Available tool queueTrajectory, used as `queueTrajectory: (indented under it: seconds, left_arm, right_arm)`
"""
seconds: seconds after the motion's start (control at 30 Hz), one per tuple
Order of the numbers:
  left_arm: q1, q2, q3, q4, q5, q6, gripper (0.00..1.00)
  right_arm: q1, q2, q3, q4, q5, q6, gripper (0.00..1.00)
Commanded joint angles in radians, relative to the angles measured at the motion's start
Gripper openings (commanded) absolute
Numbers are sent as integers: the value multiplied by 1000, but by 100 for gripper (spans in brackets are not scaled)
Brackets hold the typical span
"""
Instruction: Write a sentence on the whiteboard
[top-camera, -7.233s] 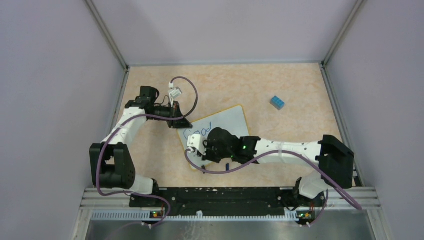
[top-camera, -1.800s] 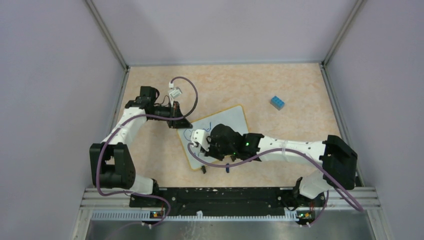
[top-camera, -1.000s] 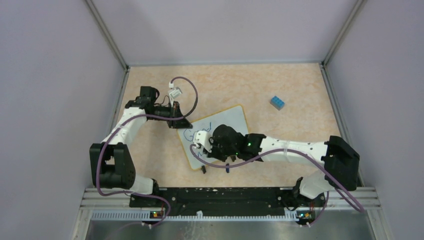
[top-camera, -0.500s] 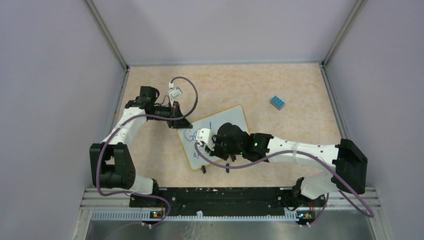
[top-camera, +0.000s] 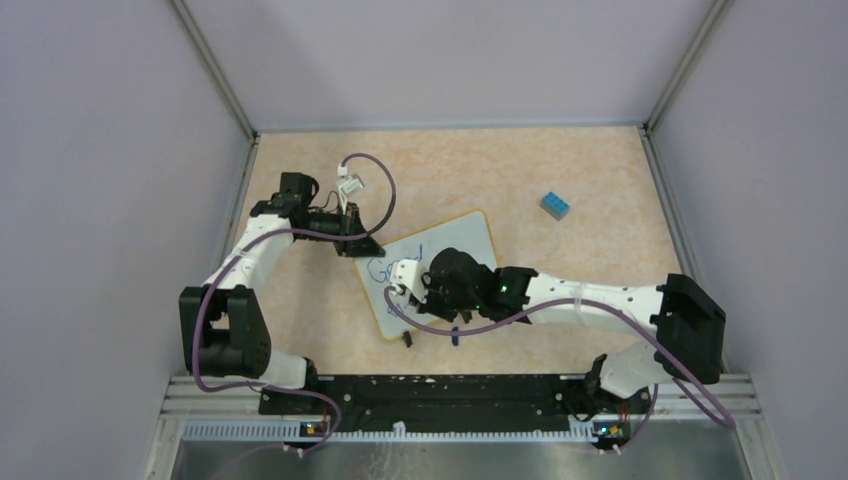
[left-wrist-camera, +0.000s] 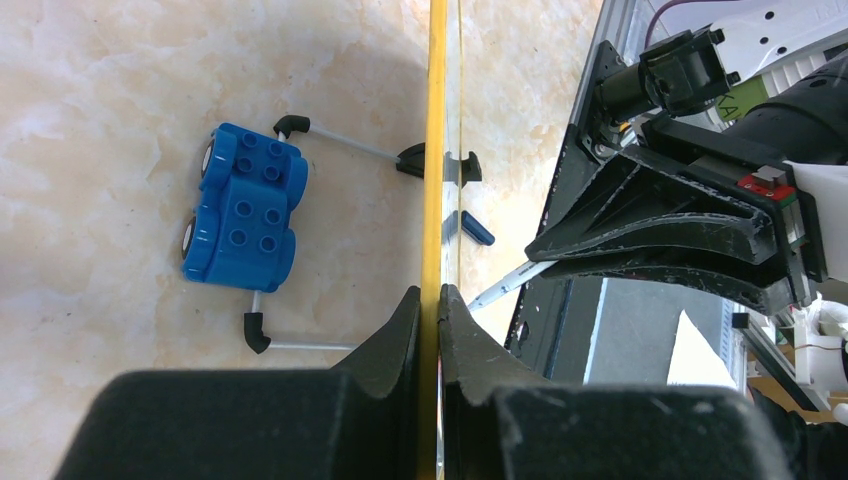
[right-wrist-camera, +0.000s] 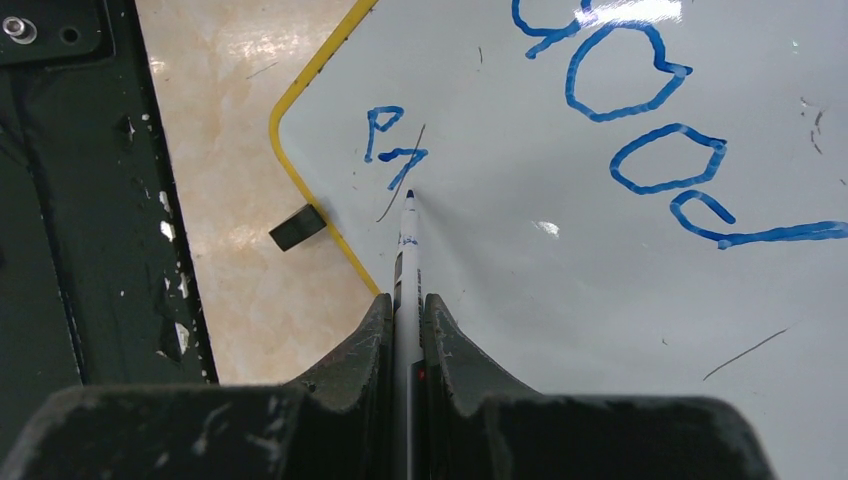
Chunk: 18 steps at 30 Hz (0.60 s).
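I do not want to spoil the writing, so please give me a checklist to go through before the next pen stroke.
1. Is the left gripper shut on the whiteboard rim? ok.
2. Is the right gripper shut on the marker? ok.
3. Is the marker tip pressed on the board? cannot tell.
4. Is bare board left for the rest of the sentence? ok.
5. Is the blue block off the board? ok.

Robot lab: plain-walled test enclosure (top-camera: 120, 150)
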Motion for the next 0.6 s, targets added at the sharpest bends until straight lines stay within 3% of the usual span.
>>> queueTrajectory:
  seconds: [0.0, 0.57]
  left_arm:
    - [3, 5, 10, 12, -70, 18, 0]
    - [3, 13, 15, 10, -69, 17, 0]
  right_arm:
    - [-6, 13, 22, 30, 7, -5, 0]
    - [-45, -34, -2, -11, 27, -11, 0]
